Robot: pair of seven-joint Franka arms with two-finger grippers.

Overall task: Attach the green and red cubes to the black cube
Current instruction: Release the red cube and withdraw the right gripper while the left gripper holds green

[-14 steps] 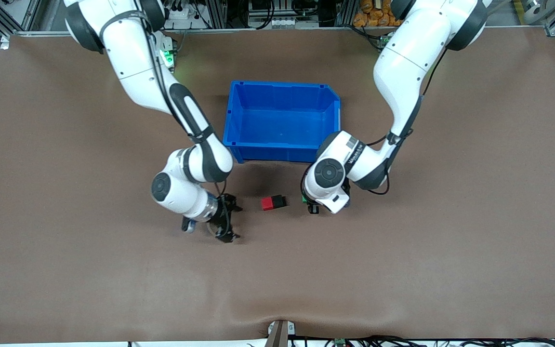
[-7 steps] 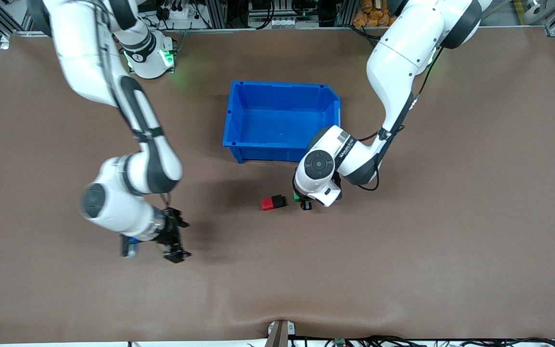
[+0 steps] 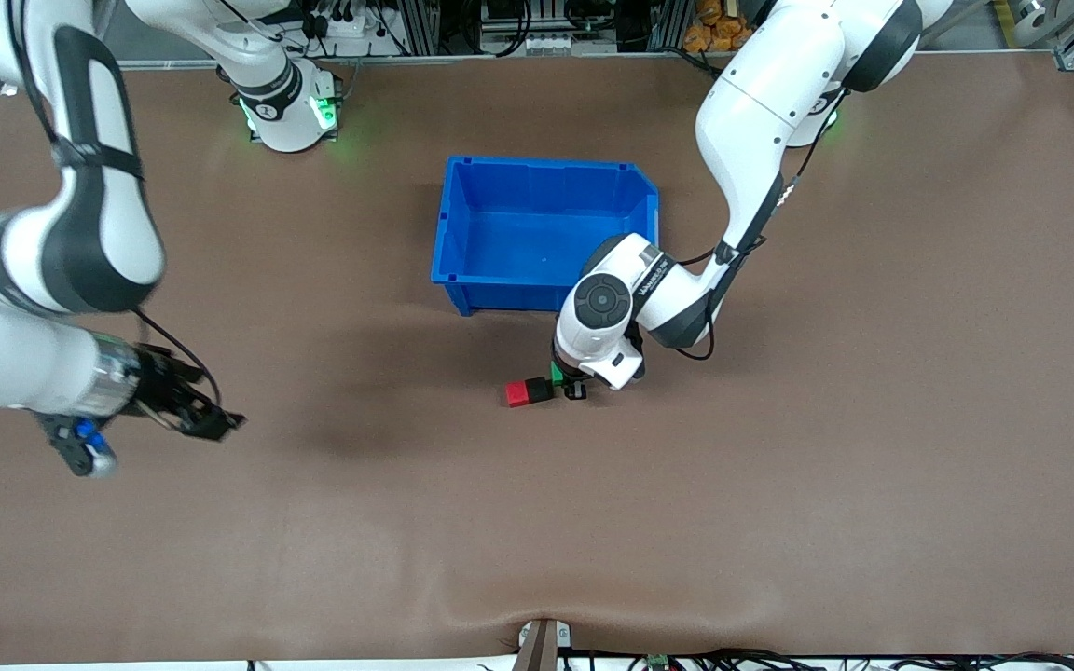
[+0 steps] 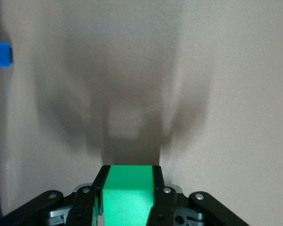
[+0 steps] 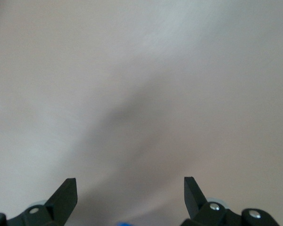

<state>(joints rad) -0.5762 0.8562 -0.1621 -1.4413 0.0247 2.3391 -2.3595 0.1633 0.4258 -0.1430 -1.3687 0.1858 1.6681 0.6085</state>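
We see the left tool [image 3: 563,382] low over the brown worktop [image 3: 779,485], clamped on the green cube [image 3: 557,372], which sits between its two black fingers [image 4: 156,188] in the left wrist view, where the cube [image 4: 128,195] fills the gap between them from side to side. In the front view only a small strip of green shows beneath the white wrist of the left arm, and it lies just beside the black cube [image 3: 540,388], toward the left arm's end of the worktop; we cannot tell whether the green and black faces are touching. The black cube is on the worktop and stands flush against the red cube [image 3: 517,394], which lies on its side toward the right arm's end, so the red and black pair form one short block. This block is nearer to the front camera than the blue bin [image 3: 462,280], which stands open on the worktop close by. The right tool [image 3: 192,410] hangs over bare worktop toward the right arm's end, well apart from the cubes, with its fingers [image 5: 66,193] spread wide and nothing between them in the right wrist view.
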